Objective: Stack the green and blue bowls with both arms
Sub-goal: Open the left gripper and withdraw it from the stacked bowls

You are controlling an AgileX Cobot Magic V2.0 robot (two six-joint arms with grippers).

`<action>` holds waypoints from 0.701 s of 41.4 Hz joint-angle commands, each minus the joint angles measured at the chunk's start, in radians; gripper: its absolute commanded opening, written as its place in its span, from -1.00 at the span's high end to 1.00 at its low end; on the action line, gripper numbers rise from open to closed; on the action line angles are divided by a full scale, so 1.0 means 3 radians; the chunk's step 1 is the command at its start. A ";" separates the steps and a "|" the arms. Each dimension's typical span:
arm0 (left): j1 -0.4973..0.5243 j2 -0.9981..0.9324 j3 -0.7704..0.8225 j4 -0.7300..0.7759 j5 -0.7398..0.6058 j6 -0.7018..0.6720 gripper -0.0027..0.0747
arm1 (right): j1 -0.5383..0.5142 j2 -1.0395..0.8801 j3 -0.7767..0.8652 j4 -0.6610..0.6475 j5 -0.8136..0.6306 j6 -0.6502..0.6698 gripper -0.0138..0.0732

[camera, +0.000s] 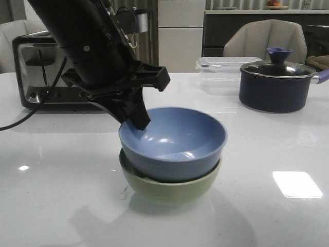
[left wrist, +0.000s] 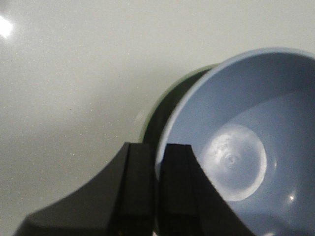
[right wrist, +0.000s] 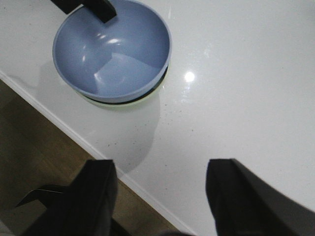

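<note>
The dusty blue bowl (camera: 175, 139) sits nested inside the sage green bowl (camera: 169, 188) near the front middle of the white table. My left gripper (camera: 136, 121) is shut on the blue bowl's left rim, one finger inside and one outside. The left wrist view shows my left gripper (left wrist: 157, 152) pinching the rim of the blue bowl (left wrist: 246, 123), with the green bowl's rim (left wrist: 162, 108) under it. My right gripper (right wrist: 160, 169) is open and empty above the table's front edge, away from the blue bowl (right wrist: 113, 49). A sliver of the green bowl (right wrist: 133, 101) shows beneath it.
A black-and-chrome toaster (camera: 41, 72) stands at the back left. A dark navy lidded pot (camera: 277, 85) and a clear lidded container (camera: 221, 64) stand at the back right. The table's front edge (right wrist: 74, 132) runs close to the bowls.
</note>
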 commanded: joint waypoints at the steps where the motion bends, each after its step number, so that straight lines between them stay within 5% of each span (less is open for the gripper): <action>1: -0.0028 -0.0110 -0.0102 0.0022 -0.0184 -0.0023 0.69 | -0.0004 -0.0021 -0.0089 0.0009 -0.0196 -0.0044 -0.48; 18: -0.0028 0.0042 -0.0102 0.0034 -0.0209 -0.0023 0.65 | -0.0004 -0.0021 -0.0089 0.0009 -0.0196 -0.0044 -0.48; 29: -0.0028 0.0014 -0.0102 0.0034 -0.0233 -0.0023 -0.17 | -0.0004 -0.0021 -0.0089 0.0009 -0.0196 -0.0044 -0.48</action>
